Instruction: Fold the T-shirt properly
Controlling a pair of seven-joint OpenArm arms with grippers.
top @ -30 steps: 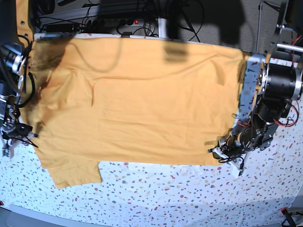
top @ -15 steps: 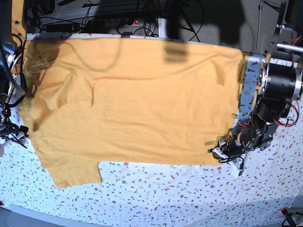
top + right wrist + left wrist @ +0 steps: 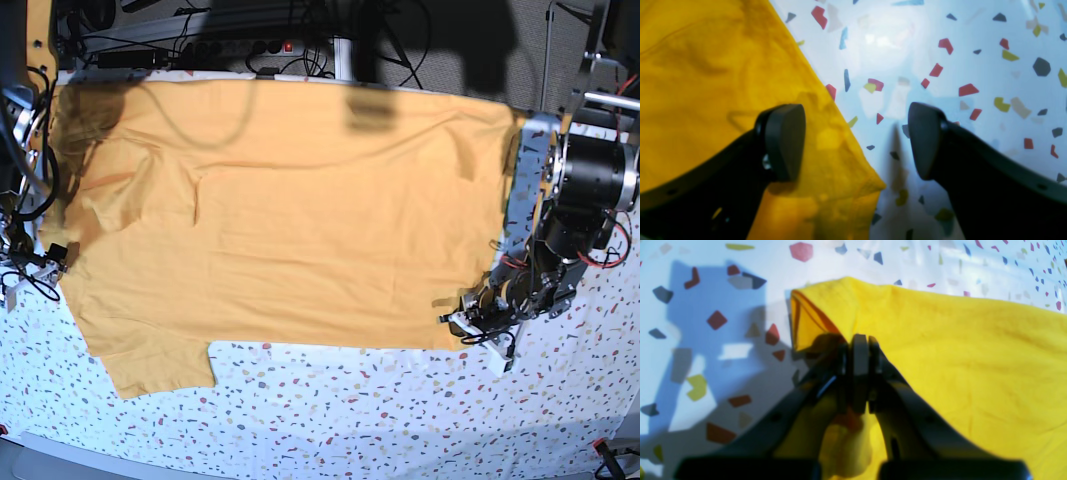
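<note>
Two arms | T-shirt partly folded on speckled table | left gripper pinched tight on shirt's corner | right gripper jaws wide apart over the shirt's edge, holding nothing

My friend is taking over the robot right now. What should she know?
Left gripper: fingers shut on a corner of the T-shirt, pinching the yellow cloth just above the speckled table.
Right gripper: open, holding nothing, hanging over the shirt's edge.
T-shirt: lying partly folded across the table, one sleeve sticking out at the front.
Done: back side folded in, one corner gripped.
Left: the front side is still to fold; the right side needs a grip, then the folding.
</note>
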